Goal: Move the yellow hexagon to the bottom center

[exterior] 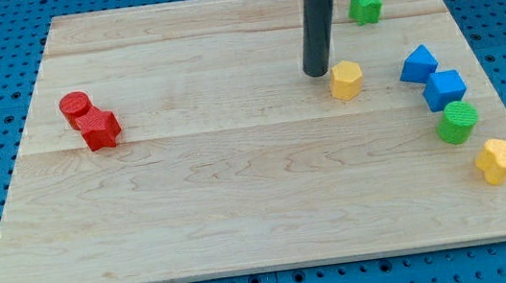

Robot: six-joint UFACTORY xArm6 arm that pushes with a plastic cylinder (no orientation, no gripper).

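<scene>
The yellow hexagon [346, 80] lies on the wooden board [240, 191], right of centre in the upper half. My tip [316, 73] rests on the board just left of the hexagon and slightly above it, very close to it or touching its upper left side. The dark rod rises from there to the view's top edge.
A green star-like block [365, 5] lies at the top right. Down the right side lie a blue triangle [418, 64], a blue block [444, 89], a green cylinder [458, 122] and a yellow heart-like block [496, 160]. A red cylinder [76, 107] and a red star-like block [99, 129] lie at the left.
</scene>
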